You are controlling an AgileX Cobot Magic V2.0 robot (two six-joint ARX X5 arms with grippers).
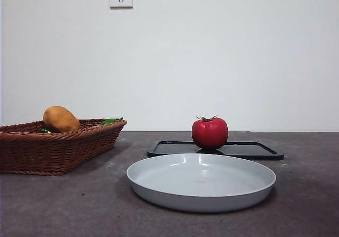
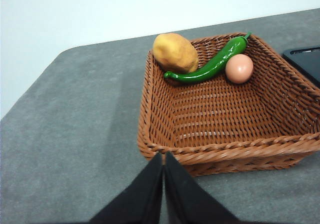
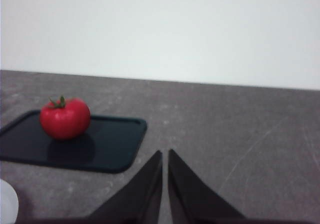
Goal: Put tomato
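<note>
A glossy red tomato (image 1: 210,133) with a green stem stands upright on a flat black tray (image 1: 249,150) at mid-table; the right wrist view shows the tomato (image 3: 65,118) on the same tray (image 3: 110,146). My right gripper (image 3: 165,156) hangs shut and empty over bare table, well apart from the tomato. My left gripper (image 2: 163,159) is shut and empty too, just outside the near rim of a wicker basket (image 2: 280,145). Neither arm shows in the front view.
A shallow grey plate (image 1: 201,194) lies in front of the tray, nearest the camera. The wicker basket (image 1: 32,152) at the left holds a tan potato (image 2: 175,53), a green chili pepper (image 2: 212,65) and an egg (image 2: 239,68).
</note>
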